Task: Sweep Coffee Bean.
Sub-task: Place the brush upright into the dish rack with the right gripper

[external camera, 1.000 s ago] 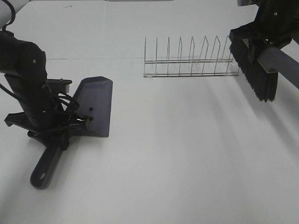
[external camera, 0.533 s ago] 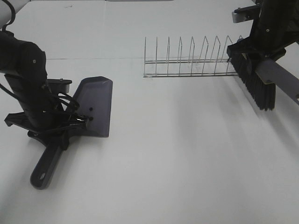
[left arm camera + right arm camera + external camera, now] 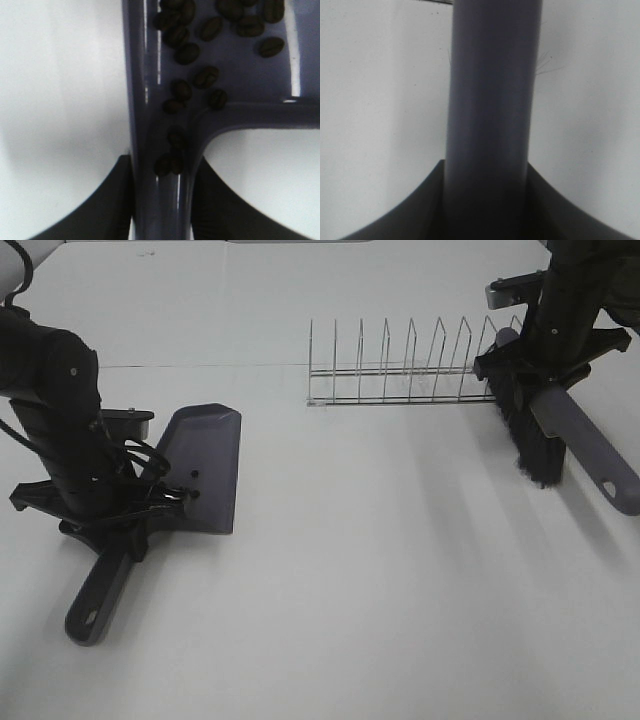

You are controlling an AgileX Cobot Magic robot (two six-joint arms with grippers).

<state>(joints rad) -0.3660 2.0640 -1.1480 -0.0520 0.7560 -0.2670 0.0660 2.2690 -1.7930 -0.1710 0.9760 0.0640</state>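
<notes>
The grey dustpan (image 3: 207, 460) lies flat on the white table at the left. My left gripper (image 3: 148, 510) is shut on its handle (image 3: 98, 596) where the handle meets the pan. In the left wrist view the coffee beans (image 3: 206, 77) lie in the dustpan (image 3: 250, 65), a few of them in the handle's groove between my fingers (image 3: 105, 205). My right gripper (image 3: 545, 375) is shut on the brush's grey handle (image 3: 585, 450). The black bristles (image 3: 530, 435) point down to the table by the rack's right end. The right wrist view shows the handle (image 3: 492, 100) held between the jaws.
A wire dish rack (image 3: 400, 375) stands at the back, right of centre, close beside the brush. The white table (image 3: 380, 570) stretches between the dustpan and the brush.
My right gripper has carried the brush down and a little left, turning it so the bristles come to the table by the rack. The left arm and dustpan have not moved.
</notes>
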